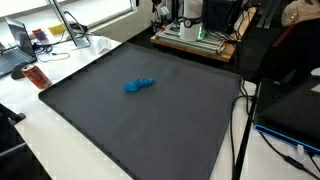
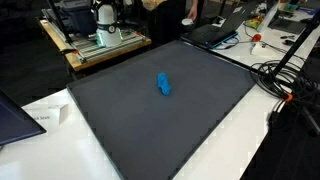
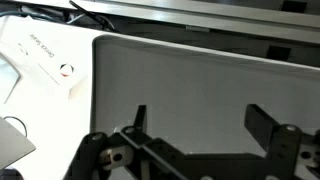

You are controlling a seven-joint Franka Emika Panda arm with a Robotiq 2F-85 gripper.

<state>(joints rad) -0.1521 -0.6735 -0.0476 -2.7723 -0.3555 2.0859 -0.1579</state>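
Black gripper [image 3: 198,122] fingers fill the bottom of the wrist view, jaws wide apart and holding nothing, pointing down over a corner of a broad dark grey mat [image 1: 150,130] with fine woven grain and rounded corners. The mat lies on a smooth white table [image 1: 45,125], with cables [image 2: 285,75] trailing beside it. A small, lumpy blue object [image 1: 140,86] lies near the mat's middle, well apart from that corner.

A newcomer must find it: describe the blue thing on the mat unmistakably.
A large dark grey mat covers most of the white table. Near its middle lies a small, lumpy blue object. Nothing else rests on the mat, and its bright colour stands out.
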